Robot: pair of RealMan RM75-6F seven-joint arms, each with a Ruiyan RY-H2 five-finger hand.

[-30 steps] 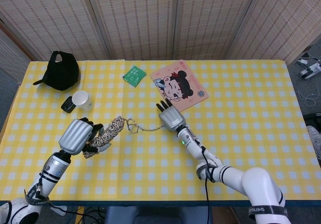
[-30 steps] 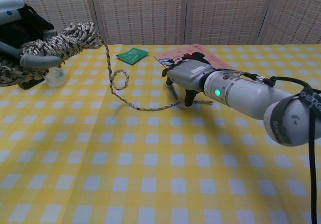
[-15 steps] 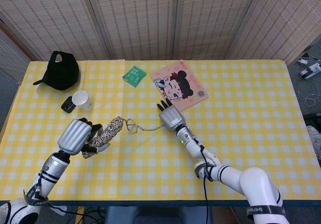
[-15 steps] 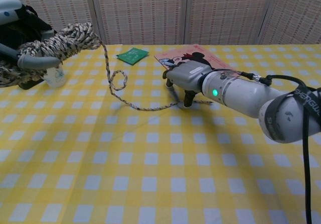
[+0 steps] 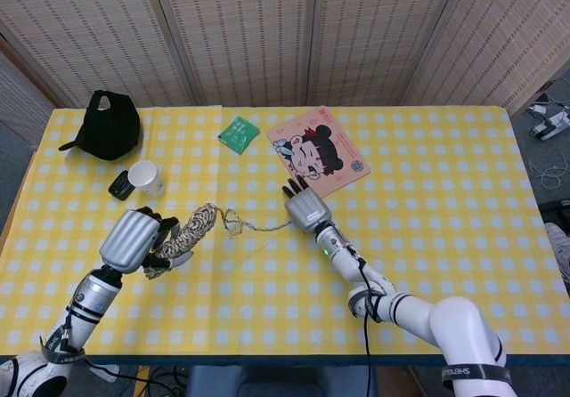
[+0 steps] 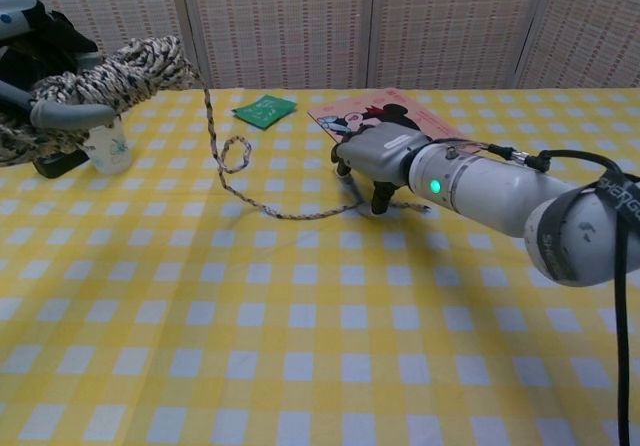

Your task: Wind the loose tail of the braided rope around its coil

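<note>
- Chest view: the coil [image 6: 105, 76] is gripped by the left hand [image 6: 35, 56] at upper left.
- The loose tail [image 6: 285, 213] (kinked once) lies under the right hand [image 6: 375, 161], centre frame.

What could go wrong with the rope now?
The loose tail has a small loop in it, which might tighten into a knot if pulled. The left robot hand holds the coil up off the table, and it could slip or loosen. The paper cup stands near and might get knocked.
</note>
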